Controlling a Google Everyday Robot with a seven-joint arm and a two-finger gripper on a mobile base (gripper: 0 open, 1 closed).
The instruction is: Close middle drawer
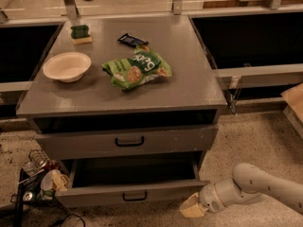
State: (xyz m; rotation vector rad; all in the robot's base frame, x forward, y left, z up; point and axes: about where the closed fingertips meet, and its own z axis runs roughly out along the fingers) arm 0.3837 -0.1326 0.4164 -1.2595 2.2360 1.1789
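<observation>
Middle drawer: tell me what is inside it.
The middle drawer shows only bare, dark floor; its back part is hidden under the upper drawer. The gripper sits low beside its right front corner.

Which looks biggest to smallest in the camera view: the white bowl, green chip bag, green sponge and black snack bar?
Green chip bag
White bowl
Black snack bar and green sponge: too alike to rank
The gripper sits low beside the open middle drawer.
</observation>
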